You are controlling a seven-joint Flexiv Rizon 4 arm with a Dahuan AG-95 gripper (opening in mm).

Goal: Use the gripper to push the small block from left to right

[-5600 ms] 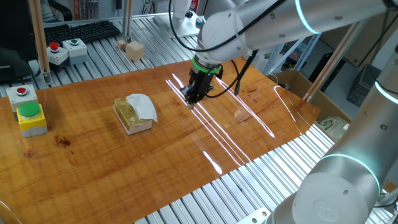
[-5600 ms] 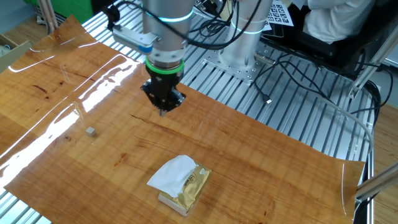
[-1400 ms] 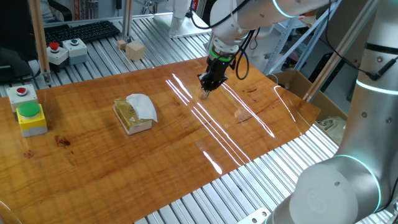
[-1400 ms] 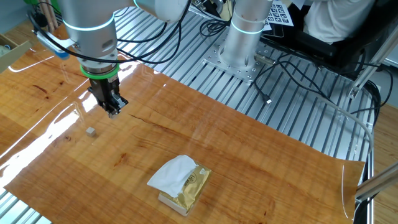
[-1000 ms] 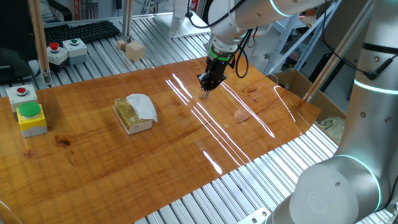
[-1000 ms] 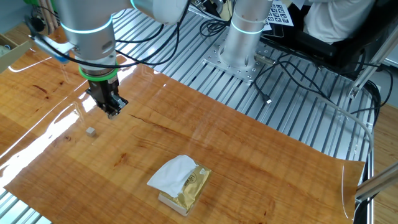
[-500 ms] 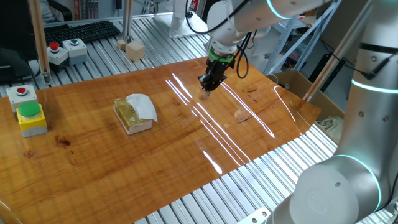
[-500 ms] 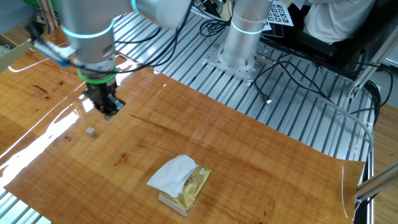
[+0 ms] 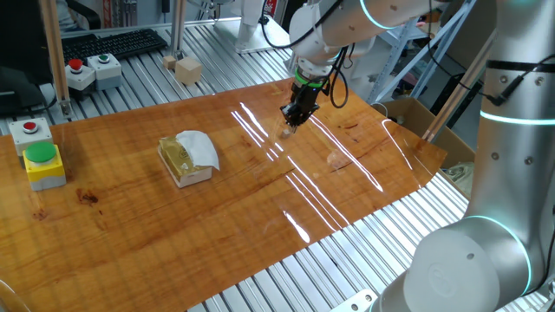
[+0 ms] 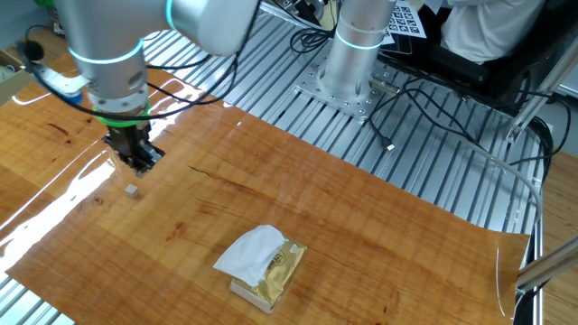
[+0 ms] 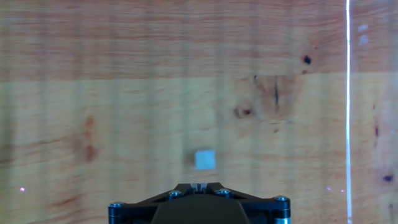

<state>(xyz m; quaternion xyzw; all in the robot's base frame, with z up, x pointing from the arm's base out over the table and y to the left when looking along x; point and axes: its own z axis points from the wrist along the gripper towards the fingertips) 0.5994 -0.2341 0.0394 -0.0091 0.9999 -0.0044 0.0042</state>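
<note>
The small block is a tiny pale cube lying on the wooden tabletop near its left side in the other fixed view. The gripper hangs from the white and silver arm with the green ring above it; its black fingertips are shut and hover just behind and slightly right of the block, not touching it. In the hand view the block lies a short way ahead of the closed fingertips of the gripper. In one fixed view the gripper is at the far middle of the table.
A yellowish block draped with white cloth lies left of centre, also in the other fixed view. A yellow box with a green button sits on the board and larger wooden cubes sit off it. A cardboard box stands beyond the right edge.
The gripper has moved steadily left in the other fixed view, ending close to the small block. The block and the cloth-draped block have not moved.
</note>
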